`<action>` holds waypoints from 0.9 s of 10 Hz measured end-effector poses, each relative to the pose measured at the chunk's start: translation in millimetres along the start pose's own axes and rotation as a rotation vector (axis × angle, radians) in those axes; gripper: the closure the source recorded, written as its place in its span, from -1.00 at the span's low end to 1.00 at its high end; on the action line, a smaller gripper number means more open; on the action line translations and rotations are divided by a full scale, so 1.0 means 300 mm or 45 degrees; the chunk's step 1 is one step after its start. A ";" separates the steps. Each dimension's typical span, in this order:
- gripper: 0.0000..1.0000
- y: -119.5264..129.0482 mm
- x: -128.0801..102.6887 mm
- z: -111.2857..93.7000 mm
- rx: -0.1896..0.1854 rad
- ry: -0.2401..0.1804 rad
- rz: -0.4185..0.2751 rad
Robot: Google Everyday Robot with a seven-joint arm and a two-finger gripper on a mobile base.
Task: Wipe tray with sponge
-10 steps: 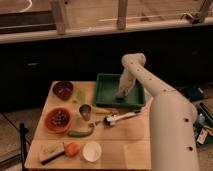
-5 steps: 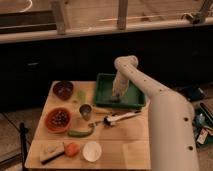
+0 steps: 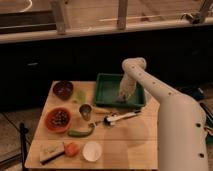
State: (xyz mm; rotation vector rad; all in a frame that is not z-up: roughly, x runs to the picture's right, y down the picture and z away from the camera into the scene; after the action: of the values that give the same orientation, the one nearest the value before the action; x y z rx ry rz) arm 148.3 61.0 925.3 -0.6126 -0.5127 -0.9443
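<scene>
The shallow green tray point(image 3: 106, 89) sits at the back right of the wooden table point(image 3: 125, 145). My white arm comes in from the right and bends down into the tray. The gripper point(image 3: 122, 98) is low over the tray floor, near the middle of its front half. I cannot make out the sponge; if it is under the gripper, the gripper hides it.
A white-handled brush point(image 3: 120, 118) lies just in front of the tray. To the left are a dark bowl point(image 3: 63, 89), an orange bowl point(image 3: 57, 119), a metal cup point(image 3: 85, 110) and a green vegetable point(image 3: 81, 132). A white dish point(image 3: 91, 150) stands near the front edge.
The gripper slid left across the tray floor, then back right to the middle of its front half. Nothing else on the table moved.
</scene>
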 end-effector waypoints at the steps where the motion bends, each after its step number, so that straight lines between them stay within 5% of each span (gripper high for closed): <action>1: 0.94 -0.009 0.022 -0.006 0.008 0.004 0.008; 9: 0.94 -0.166 -0.061 0.023 0.014 -0.059 -0.171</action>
State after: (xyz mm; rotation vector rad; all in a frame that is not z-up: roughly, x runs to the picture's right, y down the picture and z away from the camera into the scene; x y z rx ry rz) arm 95.6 54.5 931.2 -0.5967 -0.6063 -1.0553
